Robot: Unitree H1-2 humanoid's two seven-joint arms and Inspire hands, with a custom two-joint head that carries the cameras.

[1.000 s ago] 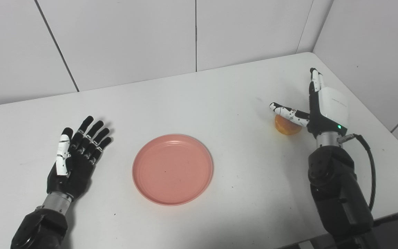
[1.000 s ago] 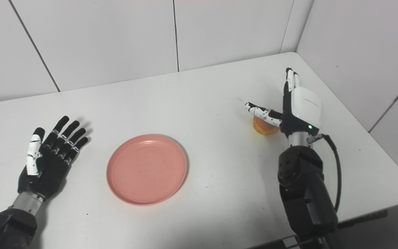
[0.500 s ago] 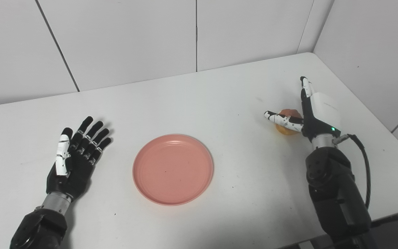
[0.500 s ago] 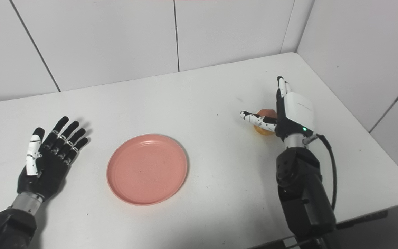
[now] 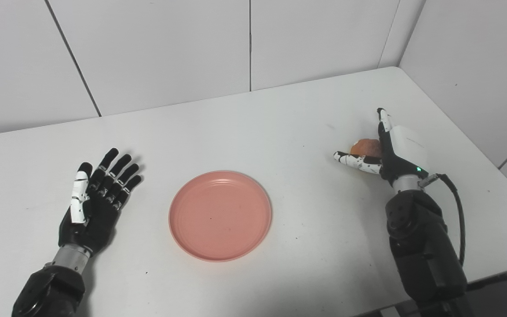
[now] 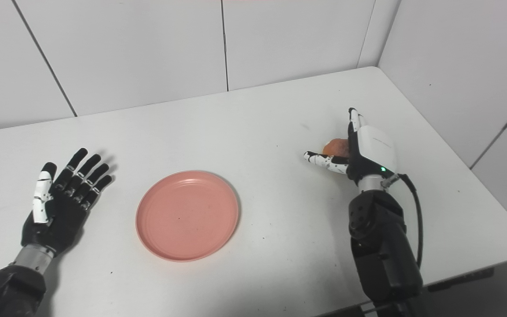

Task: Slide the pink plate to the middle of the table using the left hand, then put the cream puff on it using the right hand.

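The pink plate (image 5: 220, 215) lies empty at the middle of the white table (image 5: 236, 127). My left hand (image 5: 95, 200) rests open and flat on the table to the left of the plate, apart from it. The cream puff (image 5: 365, 147), a small orange-brown ball, sits at the right side of the table. My right hand (image 5: 395, 147) is open right beside it, with the thumb stretched out in front of the puff and the fingers pointing away along its right side. The hand hides part of the puff, which also shows in the right eye view (image 6: 335, 146).
White wall panels (image 5: 170, 48) close off the back of the table and its right side. The table's right edge (image 6: 495, 193) runs close behind my right arm, and a black cable (image 5: 456, 207) loops off the wrist.
My right hand has drawn back toward me and lowered, so the puff now shows beyond the thumb instead of under it. The left hand and plate have not moved.
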